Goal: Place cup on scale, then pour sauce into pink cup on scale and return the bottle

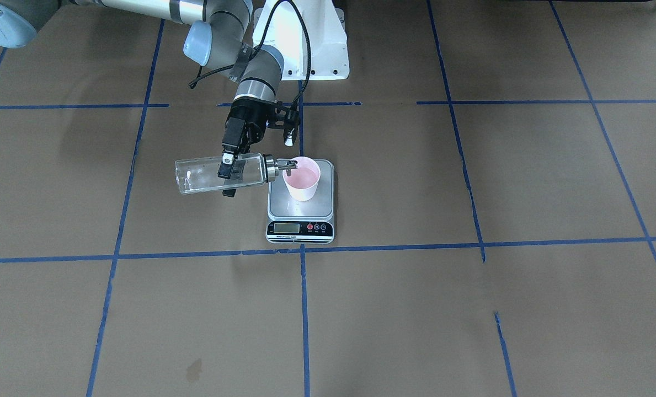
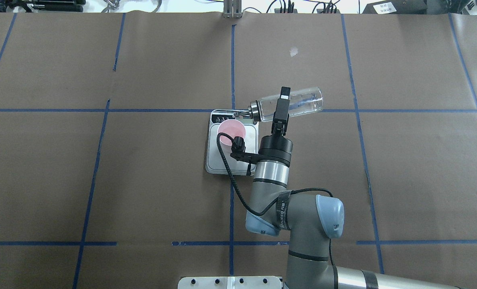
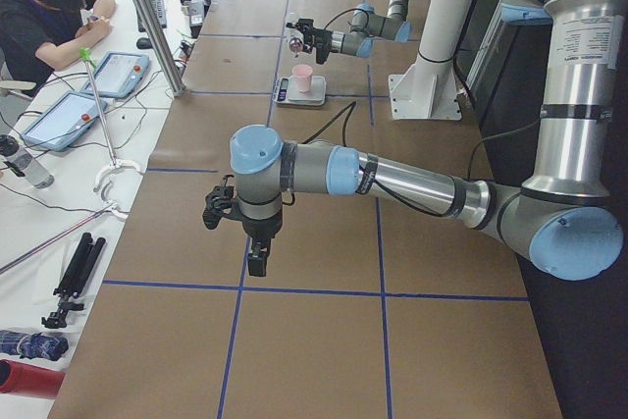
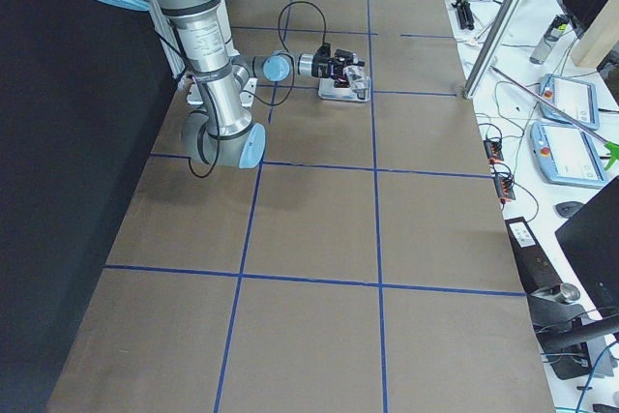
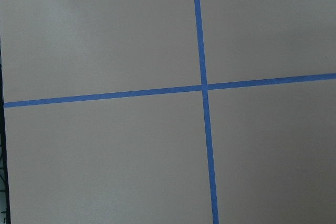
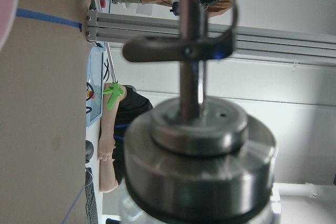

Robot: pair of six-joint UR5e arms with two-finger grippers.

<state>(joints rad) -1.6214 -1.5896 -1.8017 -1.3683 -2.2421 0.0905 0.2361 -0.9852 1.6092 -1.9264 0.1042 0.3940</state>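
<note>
Pink cup (image 1: 301,179) stands upright on the kitchen scale (image 1: 283,208), near the middle, so the black display strip on the operators' side stays unobstructed. Glass bottle (image 1: 203,176) is held in the air, lying roughly level. Its metal pour spout (image 1: 288,164) is right over the cup's rim, and its base points away from the scale, toward the robot's right. Right gripper (image 1: 228,177) is clamped across the bottle's body about mid-length, with a finger on each side and the wrist rolled to lay the bottle over: a pouring pose. The sauce is clear; no stream can be made out, and the level in the cup is hard to read. Judged stage: cup placed, pour in hand, bottle return not yet done. Left gripper (image 3: 257,260) hangs pointing down over the brown paper table (image 1: 416,303), well apart from the scale, likely parked clear of the pour. It shows only in the side view, so I cannot tell whether its jaws are apart or together.
</note>
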